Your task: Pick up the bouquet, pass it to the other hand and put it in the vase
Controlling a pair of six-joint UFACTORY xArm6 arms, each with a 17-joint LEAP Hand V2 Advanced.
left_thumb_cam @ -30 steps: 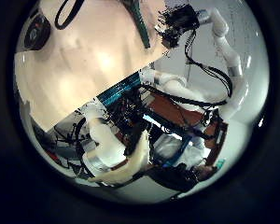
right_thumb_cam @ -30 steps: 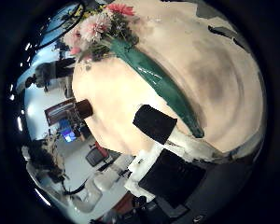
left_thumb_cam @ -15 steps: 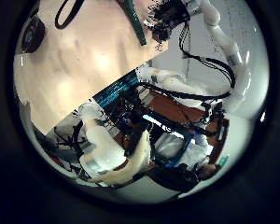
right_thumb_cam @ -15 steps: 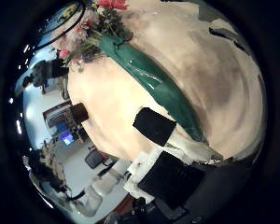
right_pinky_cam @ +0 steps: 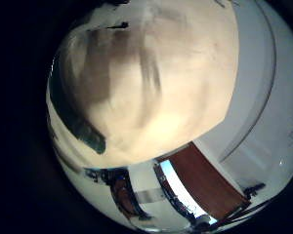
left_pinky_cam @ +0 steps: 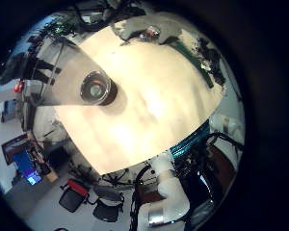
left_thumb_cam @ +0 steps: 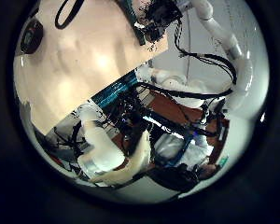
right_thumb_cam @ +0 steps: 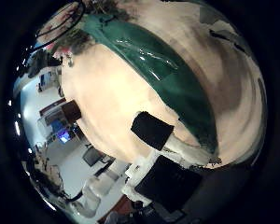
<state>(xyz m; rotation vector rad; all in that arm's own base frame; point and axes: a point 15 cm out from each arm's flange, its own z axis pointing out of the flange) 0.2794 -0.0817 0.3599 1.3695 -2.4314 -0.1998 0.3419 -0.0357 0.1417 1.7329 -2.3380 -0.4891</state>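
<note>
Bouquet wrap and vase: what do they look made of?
The bouquet wrap looks like glossy green film or coated paper: creases with bright highlights run along it. The vase on the table looks clear and see-through, perhaps glass; its rim glints, but the material stays uncertain.

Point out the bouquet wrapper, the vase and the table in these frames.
bouquet wrapper (right_thumb_cam: 163, 70), right thumb side palm view, mid-wrap.
vase (left_pinky_cam: 96, 89), left little finger side palm view, its mouth.
table (left_pinky_cam: 159, 106), left little finger side palm view, bare top.

no readable text, labels, numbers or signs anywhere
</note>
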